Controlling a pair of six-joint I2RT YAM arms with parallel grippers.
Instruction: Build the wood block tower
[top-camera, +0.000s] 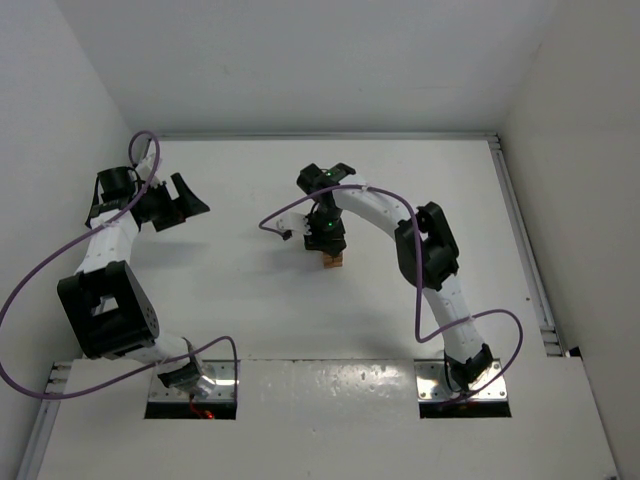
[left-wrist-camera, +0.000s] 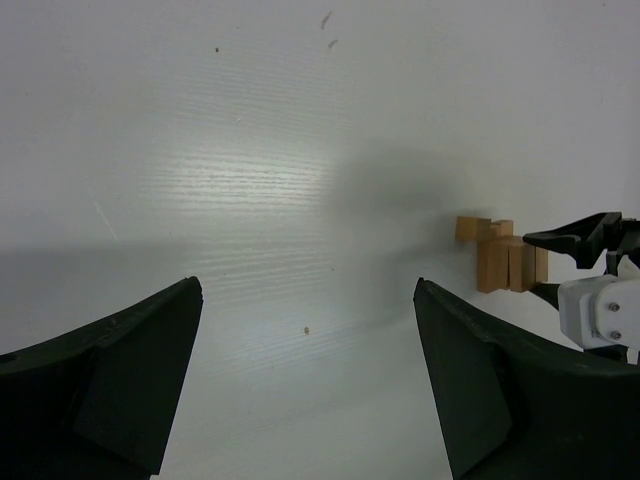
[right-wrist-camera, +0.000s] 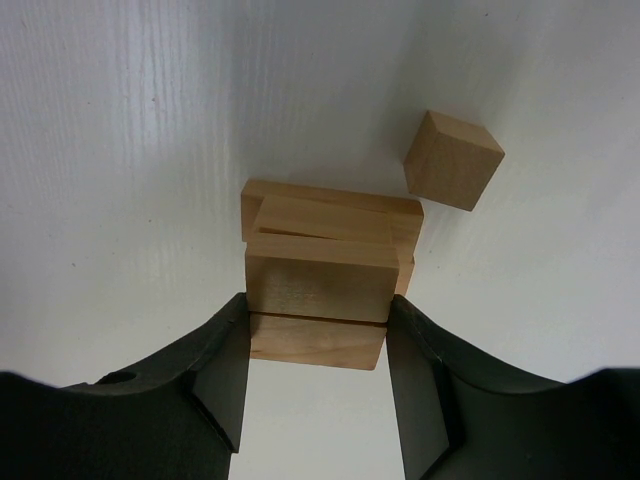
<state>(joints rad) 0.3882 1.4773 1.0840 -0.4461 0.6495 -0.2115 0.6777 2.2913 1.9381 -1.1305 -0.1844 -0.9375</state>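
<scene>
The tower (top-camera: 332, 261) of tan wood blocks stands mid-table, under my right gripper (top-camera: 325, 236). In the right wrist view my right gripper (right-wrist-camera: 318, 318) is shut on a long wood block (right-wrist-camera: 317, 342) at the near side of the stack, with both pads against its ends. A second long block (right-wrist-camera: 320, 280) lies tight against it, over further flat blocks (right-wrist-camera: 330, 205). One loose cube (right-wrist-camera: 453, 160) rests on the table just beyond. My left gripper (left-wrist-camera: 308, 292) is open and empty at the far left (top-camera: 185, 205). From there the tower (left-wrist-camera: 503, 262) shows at the right.
White walls enclose the table on the left, back and right. The right arm's elbow (top-camera: 430, 245) hangs right of the tower. A purple cable (top-camera: 285, 215) loops left of the right wrist. A metal rail (top-camera: 520, 230) runs along the table's right edge.
</scene>
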